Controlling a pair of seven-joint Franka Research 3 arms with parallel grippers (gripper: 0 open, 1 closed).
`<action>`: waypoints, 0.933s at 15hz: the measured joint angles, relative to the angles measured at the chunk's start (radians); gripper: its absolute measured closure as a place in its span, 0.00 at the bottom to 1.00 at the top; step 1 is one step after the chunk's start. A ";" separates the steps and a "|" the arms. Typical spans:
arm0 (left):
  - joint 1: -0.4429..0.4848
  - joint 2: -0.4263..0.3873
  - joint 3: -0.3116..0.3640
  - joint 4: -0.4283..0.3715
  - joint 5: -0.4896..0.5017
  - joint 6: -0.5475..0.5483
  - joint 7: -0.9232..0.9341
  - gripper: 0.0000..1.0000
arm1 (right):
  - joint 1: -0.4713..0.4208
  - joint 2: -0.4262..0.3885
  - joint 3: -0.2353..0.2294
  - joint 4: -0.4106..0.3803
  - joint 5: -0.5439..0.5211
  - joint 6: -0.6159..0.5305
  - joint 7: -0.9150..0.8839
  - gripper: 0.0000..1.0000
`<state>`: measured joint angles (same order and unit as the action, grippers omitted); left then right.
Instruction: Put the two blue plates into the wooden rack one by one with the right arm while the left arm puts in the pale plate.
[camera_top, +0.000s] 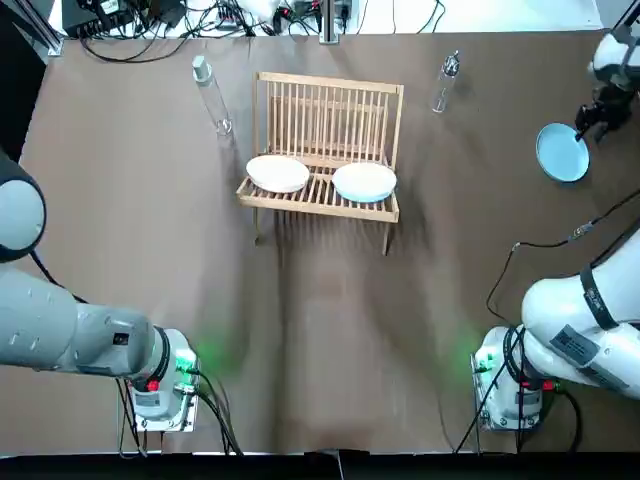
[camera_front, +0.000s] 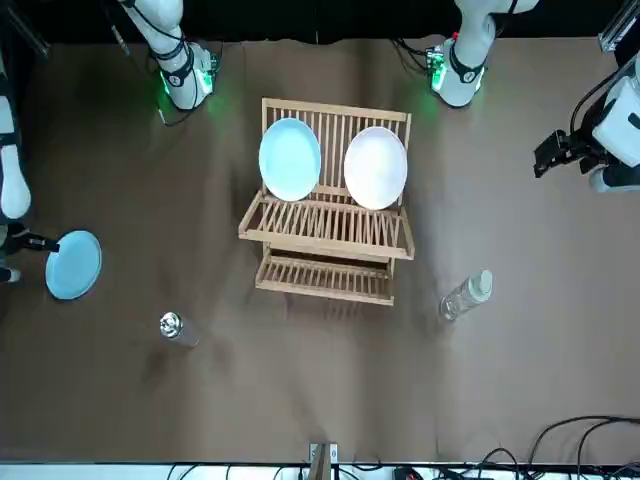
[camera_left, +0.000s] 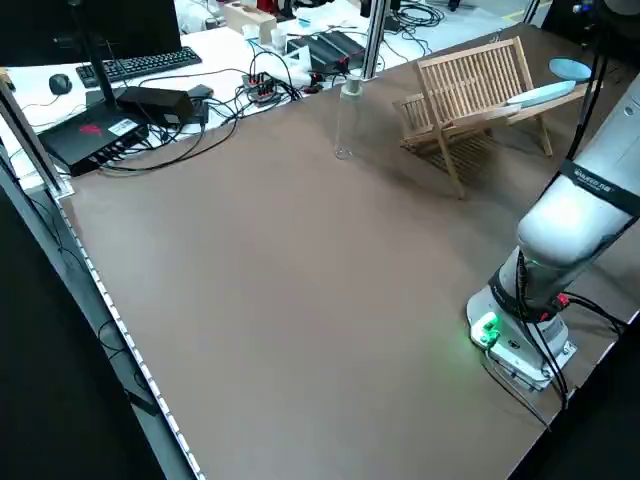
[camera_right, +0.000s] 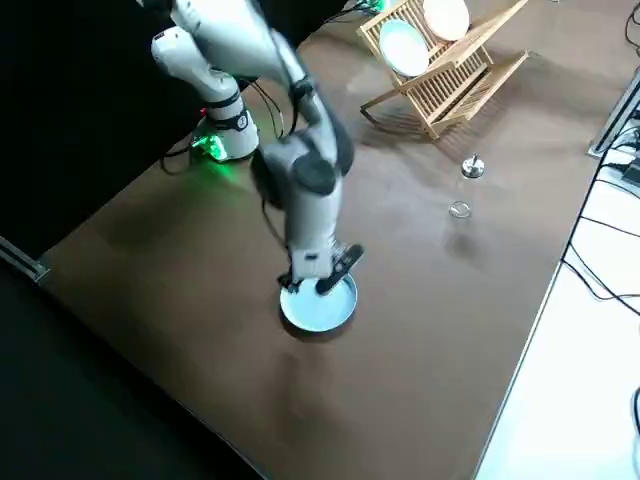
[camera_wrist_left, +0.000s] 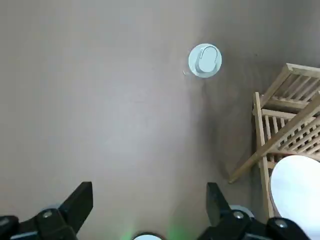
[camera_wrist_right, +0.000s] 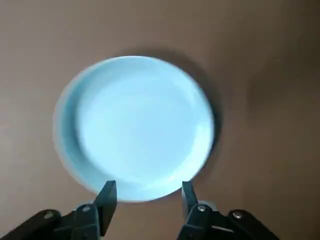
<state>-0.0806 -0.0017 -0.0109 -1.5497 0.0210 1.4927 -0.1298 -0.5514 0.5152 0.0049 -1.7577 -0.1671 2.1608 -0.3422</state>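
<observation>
The wooden rack (camera_top: 327, 140) holds a pale plate (camera_top: 277, 173) and a blue plate (camera_top: 365, 182), leaning side by side; the blue plate (camera_front: 290, 158) and the pale plate (camera_front: 376, 167) also show from the front. A second blue plate (camera_top: 562, 152) lies flat on the table at the far right. My right gripper (camera_wrist_right: 146, 195) hovers open over that blue plate (camera_wrist_right: 135, 127), its fingertips (camera_wrist_right: 106, 196) at the near rim. My left gripper (camera_wrist_left: 147, 200) hangs open above bare table at the left, holding nothing, with the rack (camera_wrist_left: 285, 125) off to its side.
A clear bottle (camera_top: 211, 95) stands behind the rack's left corner and a smaller bottle (camera_top: 446, 82) behind its right corner. Cables and electronics (camera_left: 150, 100) lie beyond the table's far edge. The brown table (camera_top: 320, 340) lies bare in front of the rack.
</observation>
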 joint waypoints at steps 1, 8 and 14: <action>0.000 0.000 -0.001 -0.001 0.000 0.000 0.009 0.00 | -0.035 0.028 0.001 0.015 0.000 0.022 -0.035 0.39; 0.001 0.004 -0.001 -0.005 0.000 0.000 0.019 0.00 | -0.122 0.152 0.008 0.071 0.044 0.129 -0.107 0.40; 0.001 0.007 -0.001 -0.005 0.000 0.003 0.019 0.00 | -0.123 0.193 0.011 0.073 0.107 0.145 -0.117 0.59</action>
<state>-0.0794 0.0053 -0.0121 -1.5552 0.0214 1.4955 -0.1111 -0.6745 0.7080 0.0164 -1.6845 -0.0606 2.3061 -0.4592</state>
